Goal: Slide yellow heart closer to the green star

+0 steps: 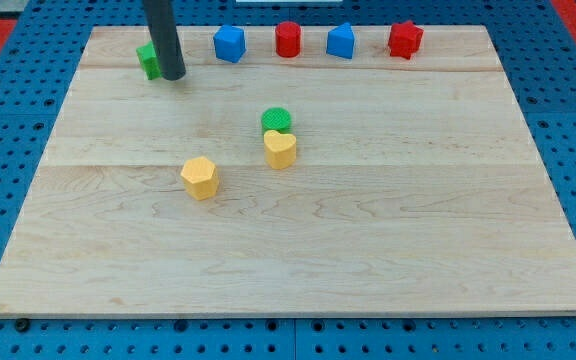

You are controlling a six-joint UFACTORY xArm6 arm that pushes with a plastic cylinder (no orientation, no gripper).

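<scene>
The yellow heart [280,149] lies near the board's middle, touching the green round block [277,121] just above it. The green star [149,60] sits at the view's top left, partly hidden behind my rod. My tip [173,75] rests on the board right beside the green star, on its right side, far up and left of the yellow heart.
A yellow hexagon block [200,178] lies left of and below the heart. Along the top edge stand a blue block [229,44], a red cylinder [287,40], another blue block [341,42] and a red star [405,40]. The wooden board [418,250] lies on a blue pegboard.
</scene>
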